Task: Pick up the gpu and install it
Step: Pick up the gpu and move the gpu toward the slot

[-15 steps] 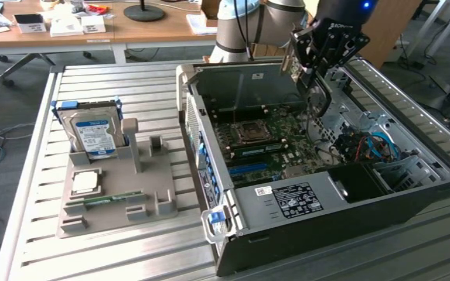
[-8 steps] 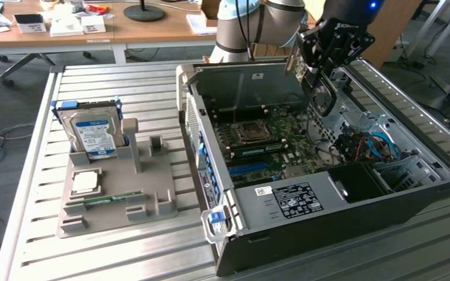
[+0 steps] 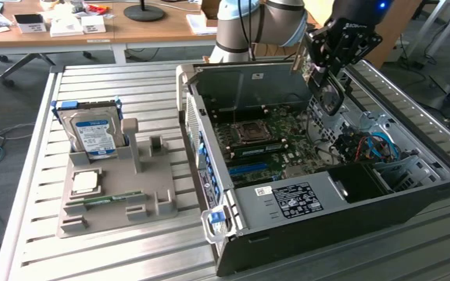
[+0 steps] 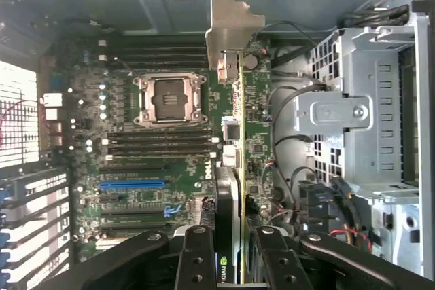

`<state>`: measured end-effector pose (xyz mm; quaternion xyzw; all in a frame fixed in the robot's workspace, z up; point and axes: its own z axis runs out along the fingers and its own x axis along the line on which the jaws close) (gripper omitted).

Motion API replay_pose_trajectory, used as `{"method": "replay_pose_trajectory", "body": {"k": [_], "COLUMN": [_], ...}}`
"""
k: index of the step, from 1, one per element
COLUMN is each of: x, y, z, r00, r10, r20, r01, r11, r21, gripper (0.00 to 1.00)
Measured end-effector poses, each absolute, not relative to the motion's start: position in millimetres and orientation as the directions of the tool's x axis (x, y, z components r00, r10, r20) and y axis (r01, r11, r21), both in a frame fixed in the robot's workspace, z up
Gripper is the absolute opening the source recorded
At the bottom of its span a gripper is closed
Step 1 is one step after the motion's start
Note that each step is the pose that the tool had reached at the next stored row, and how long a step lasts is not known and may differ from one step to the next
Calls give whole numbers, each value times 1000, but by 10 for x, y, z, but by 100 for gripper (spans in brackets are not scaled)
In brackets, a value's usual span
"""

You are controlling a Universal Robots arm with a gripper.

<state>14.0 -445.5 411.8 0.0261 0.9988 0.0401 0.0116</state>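
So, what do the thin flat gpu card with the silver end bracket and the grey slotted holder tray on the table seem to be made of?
The gpu: green circuit board, probably fibreglass laminate, judging by its thin green edge. Its end bracket: dull silver sheet metal, by its pale even sheen. The holder tray: probably matte grey plastic, one even colour with blocky slots.

Silver-grey arm (image 3: 229,23) with pale blue joint caps; black gripper (image 3: 327,70), white lettering, blue light; black fingers (image 4: 197,259) with screw holes.
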Motion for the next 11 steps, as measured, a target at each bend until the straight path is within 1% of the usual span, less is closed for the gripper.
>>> {"method": "replay_pose_trajectory", "body": {"k": [11], "x": [371], "y": [-4456], "z": [4118], "r00": [-998], "r10": [53], "r20": [-21], "r01": [51], "r11": [995], "r21": [81], "gripper": [27]}}
